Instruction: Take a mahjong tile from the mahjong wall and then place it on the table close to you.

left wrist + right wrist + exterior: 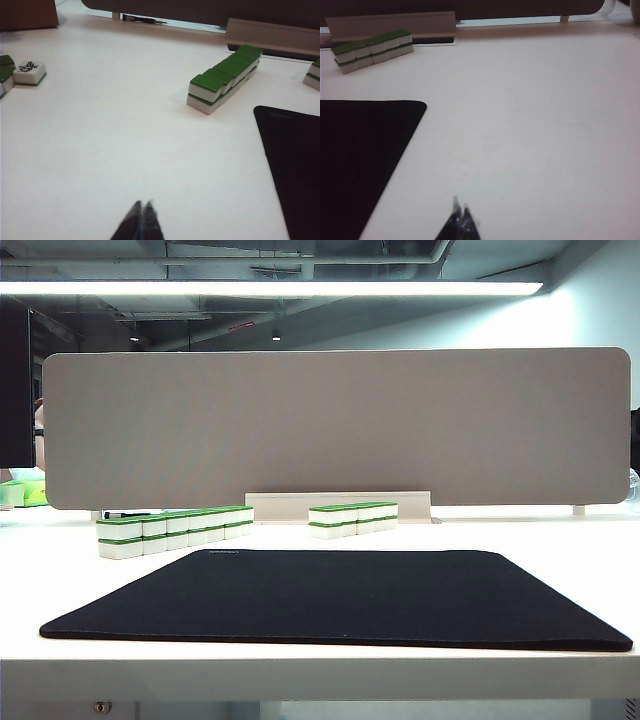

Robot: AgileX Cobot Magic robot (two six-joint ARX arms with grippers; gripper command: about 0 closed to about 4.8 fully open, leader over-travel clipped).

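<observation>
Mahjong wall (223, 79) untouched; left claw (142, 206), right claw (460, 210) closed, empty, above table (125, 140).

No words or numbers can be read. One loose tile (29, 72) at about ten o'clock in the left wrist view lies face up and shows a dark drawn mark, too small to make out. The black mat (295, 165) has faint print near its corner, too dim to read.

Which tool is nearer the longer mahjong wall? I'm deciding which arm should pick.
Left, I judge. The left tool hovers shut over bare table, the longer mahjong wall just ahead. The right tool sees only the shorter row, farther off beyond the black mat.
</observation>
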